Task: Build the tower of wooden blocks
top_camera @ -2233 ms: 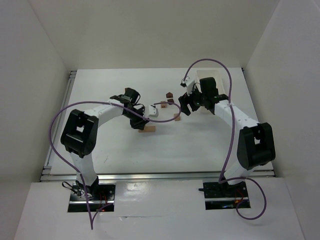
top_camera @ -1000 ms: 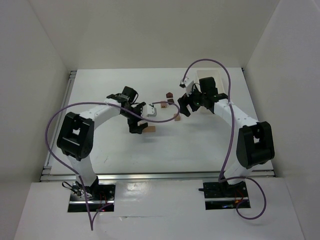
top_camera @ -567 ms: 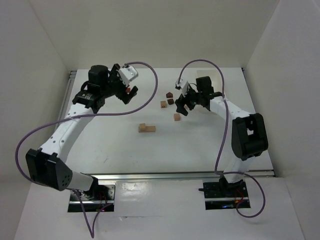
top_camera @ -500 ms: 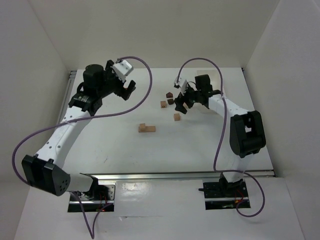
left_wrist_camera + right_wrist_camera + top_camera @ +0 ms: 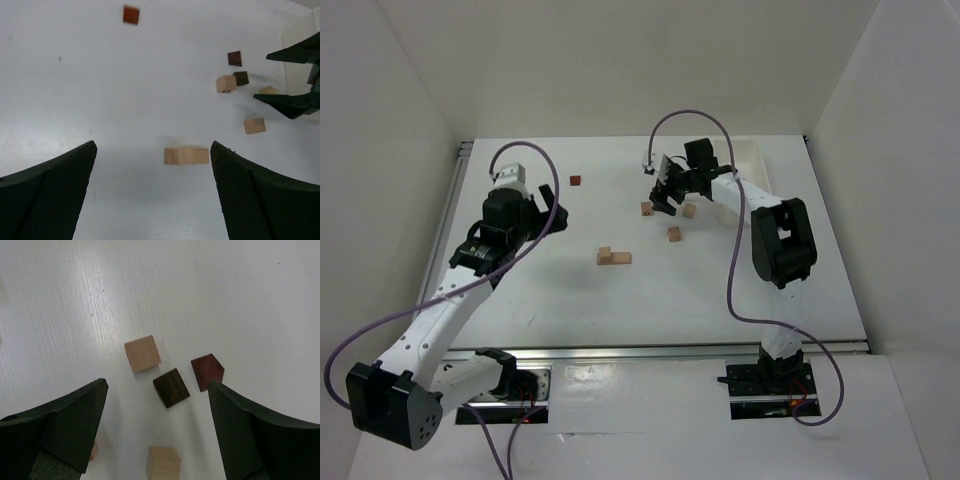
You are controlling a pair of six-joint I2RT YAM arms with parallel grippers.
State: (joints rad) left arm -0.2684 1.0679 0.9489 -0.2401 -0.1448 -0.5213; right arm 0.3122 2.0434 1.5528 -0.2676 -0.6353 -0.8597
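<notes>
Loose wooden blocks lie on the white table. A joined pale pair [image 5: 613, 257] [image 5: 186, 155] lies mid-table, straight ahead of my left gripper [image 5: 544, 215] [image 5: 153, 146], which is open, empty and well short of it. My right gripper [image 5: 665, 196] [image 5: 157, 389] hovers open over the back cluster: a pale block [image 5: 143, 353], a dark brown block [image 5: 171, 387], a reddish-brown block [image 5: 207, 371] and another pale block [image 5: 163, 463]. Its jaws are still well above the dark brown block, not around it. A tan block [image 5: 673, 233] [image 5: 254, 125] and a reddish block [image 5: 576, 181] [image 5: 131, 14] lie apart.
A white tray [image 5: 748, 152] stands at the back right, behind the right arm. White walls close the table in on three sides. A metal rail [image 5: 620, 352] runs along the near edge.
My left arm has swung back to the left, away from the blocks. The right gripper has moved left over the back cluster. A reddish block now lies alone at the back left.
</notes>
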